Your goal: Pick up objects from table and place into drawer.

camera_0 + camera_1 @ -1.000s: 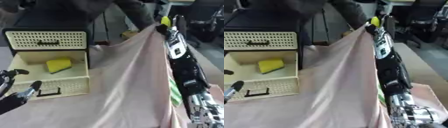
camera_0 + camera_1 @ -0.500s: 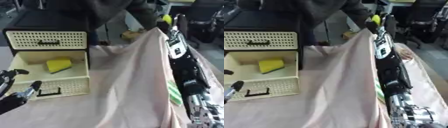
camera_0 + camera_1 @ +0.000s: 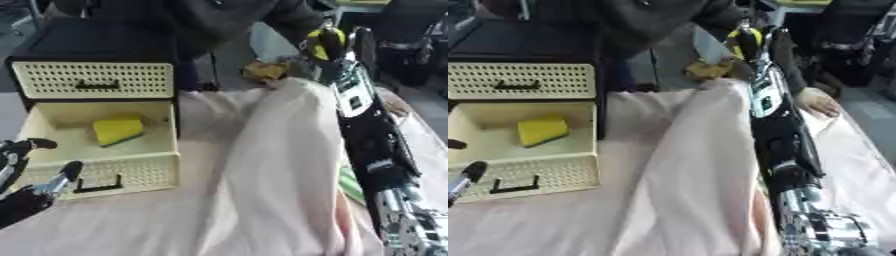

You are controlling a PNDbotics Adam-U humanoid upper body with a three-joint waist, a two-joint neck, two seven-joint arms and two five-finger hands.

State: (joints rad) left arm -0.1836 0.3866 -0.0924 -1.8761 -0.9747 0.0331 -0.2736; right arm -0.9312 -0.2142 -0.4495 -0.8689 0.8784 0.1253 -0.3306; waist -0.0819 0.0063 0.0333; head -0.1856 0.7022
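While the drawer sits pulled out, this is how things lie:

Sponge: a yellow block (image 3: pixel 117 130) lies flat inside the open drawer, near its back middle part.

Drawer: the cream drawer (image 3: pixel 105 172) has dotted holes on its front and a dark handle. It is the lower one of a small cabinet (image 3: pixel 92 80). The upper drawer of the cabinet is closed.

Cloth: a big pink cloth (image 3: pixel 271 175) covers the table and is bunched up high in the middle, just beside the drawer.

Left hand: it (image 3: pixel 35 192) shows at the lower left, just in front of the drawer. Its fingers are spread apart and hold nothing.

Right arm: the black arm (image 3: pixel 776 135) reaches far up the right side, along the raised cloth.

Right hand: it (image 3: pixel 750 60) is at the top, by the peak of the cloth. I cannot tell if its fingers are spread or curled.

Yellow thing: a small crumpled yellow lump (image 3: pixel 264 71) is held in that hand, past the cloth.
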